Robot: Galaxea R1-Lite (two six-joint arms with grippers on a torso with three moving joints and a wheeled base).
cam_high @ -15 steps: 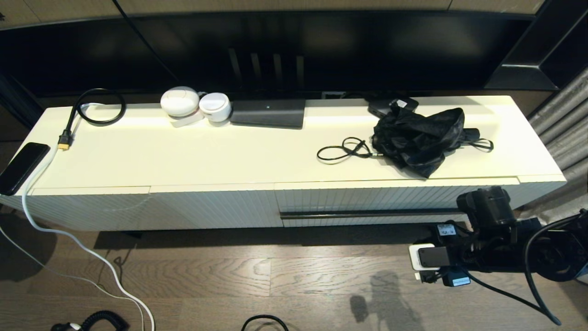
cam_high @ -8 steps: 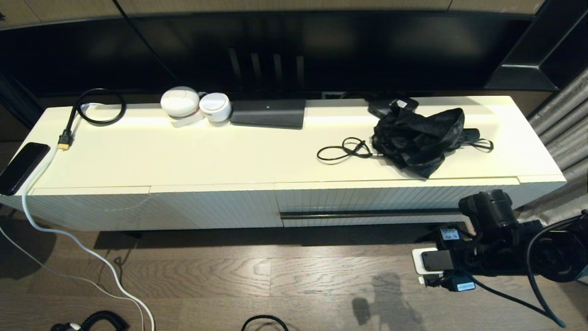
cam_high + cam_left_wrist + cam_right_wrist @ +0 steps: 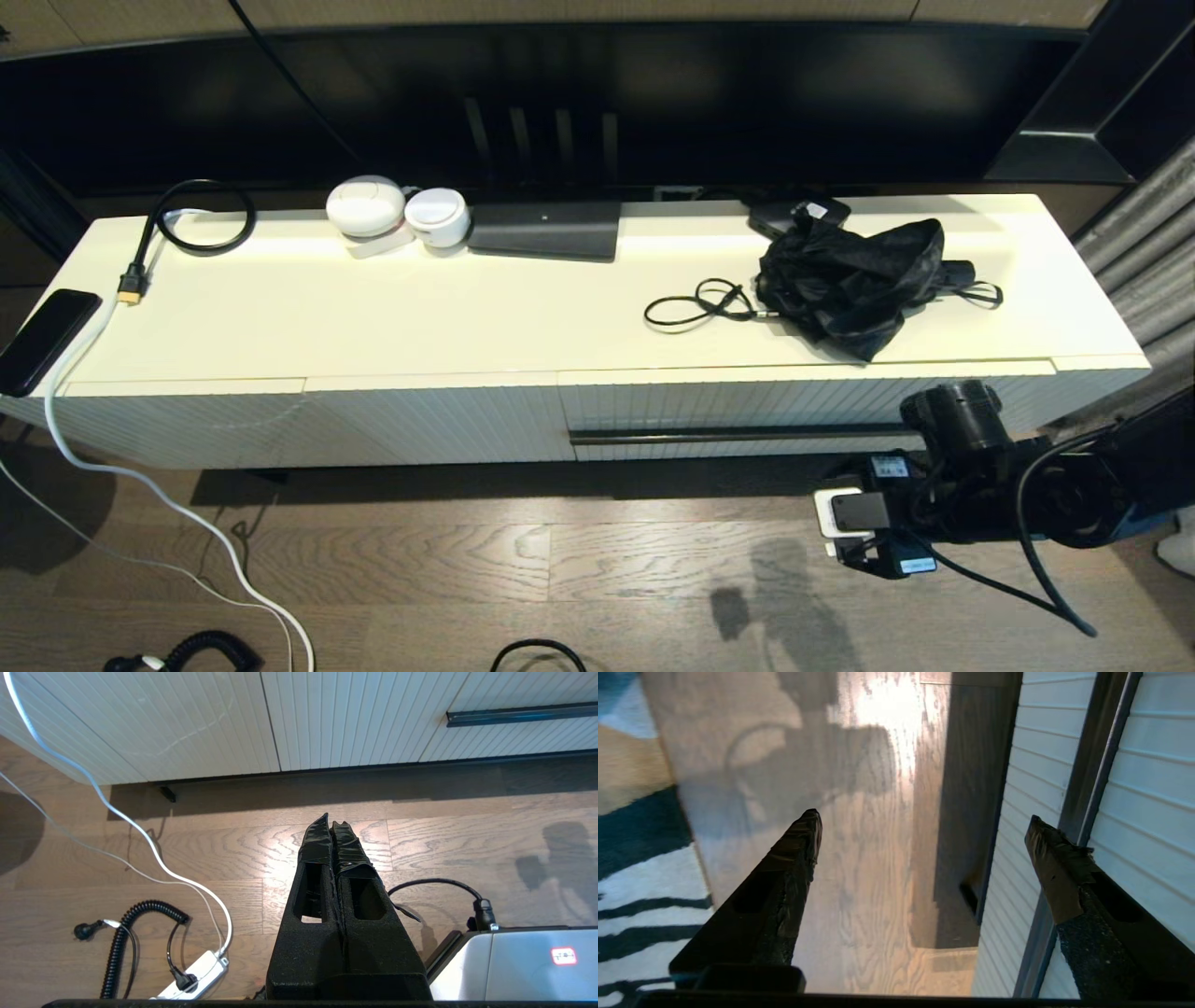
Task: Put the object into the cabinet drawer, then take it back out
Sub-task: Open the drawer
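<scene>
The cabinet drawer (image 3: 803, 409) is closed, its ribbed cream front crossed by a long black bar handle (image 3: 747, 435). A crumpled black folded umbrella (image 3: 854, 280) lies on the cabinet top above it, with a thin black cable loop (image 3: 698, 306) beside it. My right arm (image 3: 962, 485) hangs low before the drawer's right end. Its gripper (image 3: 922, 821) is open and empty, one finger (image 3: 1057, 872) close in front of the handle (image 3: 1092, 779). My left gripper (image 3: 331, 823) is shut and empty over the floor, away from the cabinet.
On the cabinet top are two white round devices (image 3: 397, 213), a black box (image 3: 546, 230), a coiled black cable (image 3: 201, 217) and a phone (image 3: 42, 338) at the left edge. White cables (image 3: 140, 830) and a power strip (image 3: 196, 975) lie on the wooden floor.
My right arm has shifted to the left along the drawer front, staying low near the handle's right end. Nothing on the cabinet has moved.
</scene>
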